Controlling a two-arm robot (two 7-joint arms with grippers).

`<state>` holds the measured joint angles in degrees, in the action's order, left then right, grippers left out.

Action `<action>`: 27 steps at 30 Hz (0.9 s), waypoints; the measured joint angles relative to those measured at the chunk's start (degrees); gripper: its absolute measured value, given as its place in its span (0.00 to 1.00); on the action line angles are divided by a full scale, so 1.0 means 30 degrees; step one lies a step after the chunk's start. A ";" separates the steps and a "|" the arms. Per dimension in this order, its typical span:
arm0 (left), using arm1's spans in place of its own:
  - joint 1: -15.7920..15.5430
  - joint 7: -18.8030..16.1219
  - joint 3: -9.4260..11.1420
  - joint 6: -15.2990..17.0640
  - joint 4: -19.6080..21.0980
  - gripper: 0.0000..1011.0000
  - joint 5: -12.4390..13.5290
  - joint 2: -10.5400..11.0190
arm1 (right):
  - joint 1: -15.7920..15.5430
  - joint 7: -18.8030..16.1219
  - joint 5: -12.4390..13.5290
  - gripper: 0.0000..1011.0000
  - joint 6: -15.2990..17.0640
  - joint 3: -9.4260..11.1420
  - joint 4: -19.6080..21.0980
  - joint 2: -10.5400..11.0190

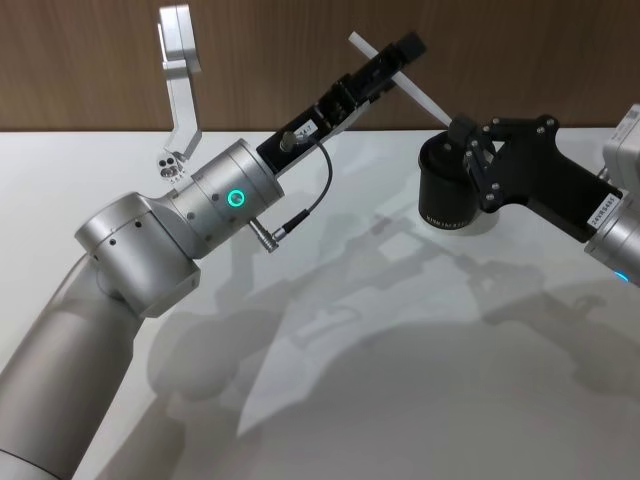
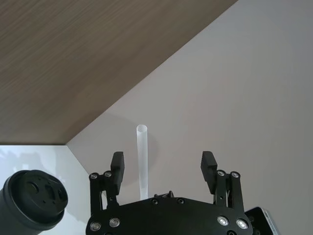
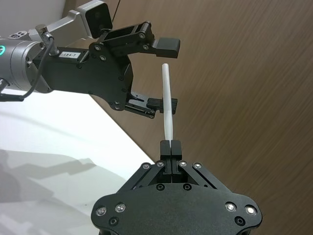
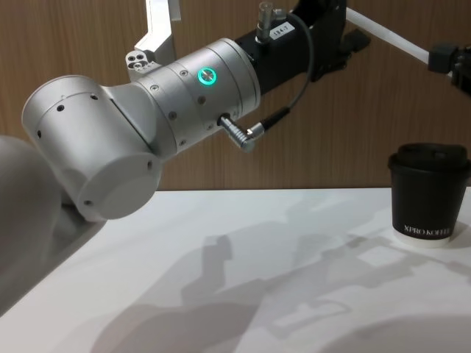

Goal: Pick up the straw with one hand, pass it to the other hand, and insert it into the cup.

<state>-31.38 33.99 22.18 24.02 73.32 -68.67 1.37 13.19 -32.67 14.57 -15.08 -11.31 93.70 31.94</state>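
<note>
Right wrist view at the handover: the right gripper (image 3: 169,145), jaws pinching one end of the straw (image 3: 167,93), holds it aloft above the cup (image 1: 445,197) on the bench (image 1: 400,350), while the left gripper (image 3: 165,73) stands with jaws spread around it, apparently taking it over for insertion.

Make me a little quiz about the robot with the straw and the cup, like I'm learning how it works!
1. Fill the gap: the left gripper is ____, its fingers either side of the straw.
2. Which one is shut on the straw? A) the left gripper B) the right gripper C) neither
3. True or false: the straw is already in the cup.
Key: 1 open; 2 B; 3 false, the cup stands lidded on the table, no straw in it.
</note>
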 joint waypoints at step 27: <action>-0.0134 0.0092 -0.0035 0.0055 -0.0233 0.21 -0.0284 -0.0124 | 0.0000 0.0000 0.0001 0.01 -0.0001 0.0000 0.0000 0.0000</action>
<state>-31.78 34.26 22.08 24.18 72.62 -69.52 0.99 13.19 -32.67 14.58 -15.08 -11.31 93.70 31.94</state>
